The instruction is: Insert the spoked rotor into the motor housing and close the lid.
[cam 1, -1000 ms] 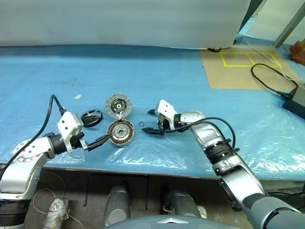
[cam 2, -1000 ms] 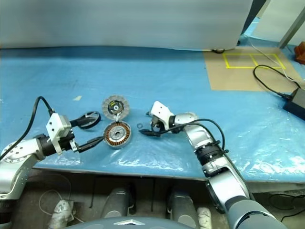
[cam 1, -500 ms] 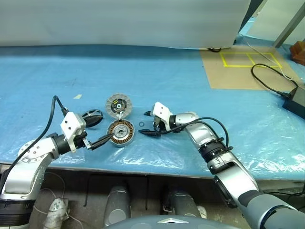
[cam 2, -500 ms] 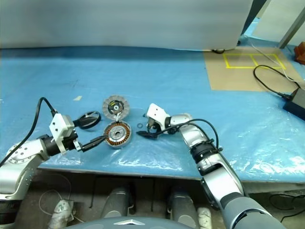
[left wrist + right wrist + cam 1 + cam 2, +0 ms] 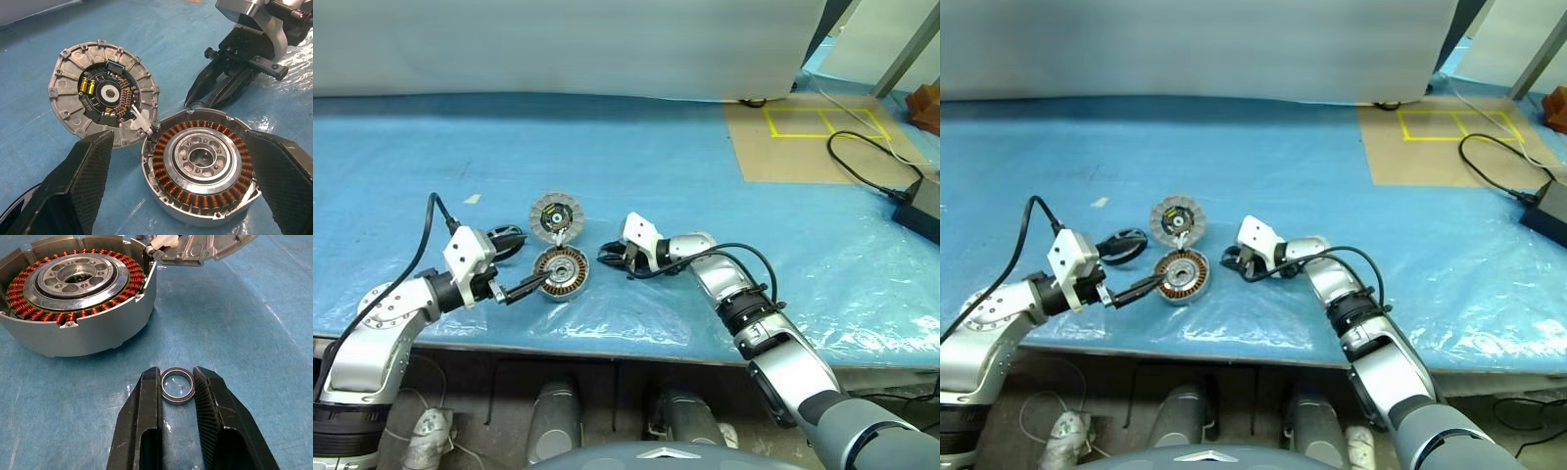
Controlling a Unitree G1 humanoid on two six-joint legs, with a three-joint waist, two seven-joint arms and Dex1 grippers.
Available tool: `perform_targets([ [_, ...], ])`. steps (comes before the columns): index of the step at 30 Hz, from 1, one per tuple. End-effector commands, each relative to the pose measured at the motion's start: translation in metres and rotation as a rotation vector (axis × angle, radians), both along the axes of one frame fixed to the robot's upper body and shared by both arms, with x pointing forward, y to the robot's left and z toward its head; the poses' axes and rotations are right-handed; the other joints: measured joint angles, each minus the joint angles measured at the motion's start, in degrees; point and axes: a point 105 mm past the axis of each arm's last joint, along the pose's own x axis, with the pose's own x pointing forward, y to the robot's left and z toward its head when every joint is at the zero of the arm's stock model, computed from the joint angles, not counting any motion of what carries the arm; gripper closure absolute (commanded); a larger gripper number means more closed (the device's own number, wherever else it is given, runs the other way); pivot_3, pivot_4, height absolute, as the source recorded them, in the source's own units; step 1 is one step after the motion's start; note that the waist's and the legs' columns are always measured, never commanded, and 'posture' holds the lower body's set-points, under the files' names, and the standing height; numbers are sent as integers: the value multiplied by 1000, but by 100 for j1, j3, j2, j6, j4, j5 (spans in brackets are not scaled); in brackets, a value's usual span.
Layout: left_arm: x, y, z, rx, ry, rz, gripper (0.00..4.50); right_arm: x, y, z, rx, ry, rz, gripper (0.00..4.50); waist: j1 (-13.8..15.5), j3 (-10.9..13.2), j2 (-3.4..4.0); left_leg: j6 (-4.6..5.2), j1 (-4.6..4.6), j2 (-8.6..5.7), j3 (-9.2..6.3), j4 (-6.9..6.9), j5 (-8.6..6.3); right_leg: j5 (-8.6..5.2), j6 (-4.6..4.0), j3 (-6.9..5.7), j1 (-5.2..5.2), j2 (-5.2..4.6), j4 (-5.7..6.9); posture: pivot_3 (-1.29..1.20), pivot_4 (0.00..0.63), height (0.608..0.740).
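- Covering the table [image 5: 705, 147], a blue plastic sheet carries all parts.
- Motor housing [image 5: 561, 271] sits open near the front edge, copper windings exposed, between the spread fingers of the released left claw [image 5: 181, 196].
- Lid [image 5: 555, 214] lies just behind the housing, inside face up, touching its rim.
- Spoked rotor [image 5: 505, 240] lies left of the lid, beside the left arm.
- Right claw [image 5: 177, 396] is clenched on a small metal ring [image 5: 177, 385] just right of the housing.
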Motion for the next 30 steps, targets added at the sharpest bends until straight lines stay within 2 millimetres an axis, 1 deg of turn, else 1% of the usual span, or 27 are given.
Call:
perform_targets([
  [1, 1, 0, 8, 13, -38, -1, 30, -1, -5, -5, -32, 1, 5, 3930, 0, 0, 0, -1, 3, 0, 0, 0, -1, 0, 0, 0, 3, 0, 0, 0, 150, 740],
  [4, 2, 0, 9, 15, -40, 0, 30, 0, -7, -5, -38, -5, 6, 3930, 8, 0, 0, -14, 11, 0, 0, 0, -9, 0, 0, 0, 12, 0, 0, 0, 150, 740],
  [14, 4, -4, 7, 5, -43, -5, 30, 3, -7, 2, -17, 7, 3, 3930, 11, 0, 0, -15, 46, 0, 1, -2, -11, -1, -1, 1, 43, -1, -3, 0, 150, 740],
  [16, 5, -5, 8, 2, -48, -5, 30, 5, -5, 12, 28, 23, -9, 3930, 10, 0, 0, -15, 46, 0, 1, -2, -10, -1, -1, 0, 43, 0, -3, 0, 150, 740],
  [20, 3, -6, 13, -15, -66, -8, 30, 8, -5, 42, 95, -4, 14, 3930, 14, 1, 1, -15, 44, 0, 2, -2, -10, -1, -1, 1, 42, 0, -3, 0, 150, 740],
  [23, 2, -7, 14, -19, -68, -14, 30, 2, -5, 60, 98, -34, 75, 3930, 17, 1, 1, -15, 39, 0, 2, -3, -10, -1, -1, 0, 37, 0, -4, 0, 150, 740],
  [27, 2, -4, 12, -15, -69, -6, 30, -8, -1, 72, 88, -45, 152, 3930, 18, 0, 0, -11, 41, 0, 2, -7, -12, -1, -1, 0, 38, 0, -4, 0, 150, 740],
  [30, 0, -1, 11, -13, -73, 8, 30, -14, 12, 81, 118, -26, 197, 3930, -1, 1, 0, 1, 41, 0, 2, -7, -19, -1, -1, 0, 37, 0, -5, 0, 150, 740],
])
